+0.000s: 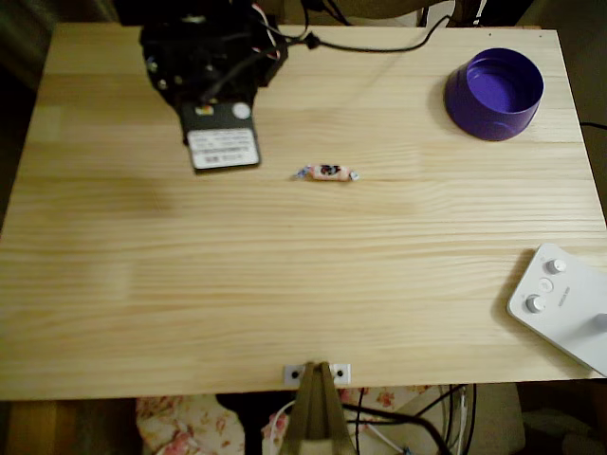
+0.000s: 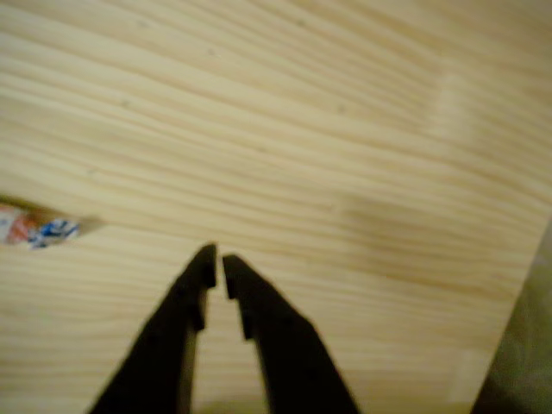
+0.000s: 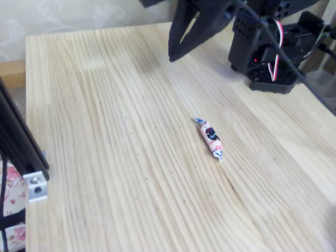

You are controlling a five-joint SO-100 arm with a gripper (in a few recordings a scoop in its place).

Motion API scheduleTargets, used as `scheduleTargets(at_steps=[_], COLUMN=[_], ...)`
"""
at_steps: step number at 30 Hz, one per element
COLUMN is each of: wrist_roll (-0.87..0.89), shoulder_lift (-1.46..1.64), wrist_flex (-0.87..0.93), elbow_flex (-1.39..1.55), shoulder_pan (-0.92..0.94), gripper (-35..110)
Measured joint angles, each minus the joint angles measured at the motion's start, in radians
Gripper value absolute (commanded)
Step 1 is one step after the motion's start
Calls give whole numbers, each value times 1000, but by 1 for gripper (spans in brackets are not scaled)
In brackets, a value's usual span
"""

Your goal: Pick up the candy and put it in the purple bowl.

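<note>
The candy (image 1: 327, 172), a small pinkish wrapped sweet with dark marks and twisted ends, lies on the wooden table near its middle. It also appears in the fixed view (image 3: 212, 137) and at the left edge of the wrist view (image 2: 34, 229). The purple bowl (image 1: 494, 93) stands at the table's back right corner, with nothing in it. My black gripper (image 2: 218, 261) hovers above bare wood, its jaws nearly touching and holding nothing. In the fixed view the gripper (image 3: 172, 55) hangs above the table, well behind the candy and to its left.
The black arm (image 1: 213, 76) and its base (image 3: 273, 47) fill the table's back left in the overhead view. A white device with knobs (image 1: 560, 303) lies at the front right edge. A metal clamp (image 1: 318, 373) grips the front edge.
</note>
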Motion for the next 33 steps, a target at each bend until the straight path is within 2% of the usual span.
scheduleTargets(at_steps=[9,25,33], wrist_roll=[-18,-229,-379], shoulder_lift=[-32,-172,-285], wrist_flex=[-2,103,155], elbow_flex=[-17,-230,-265], shoulder_pan=[-20,-480,-512], gripper=[-1,-1,-1])
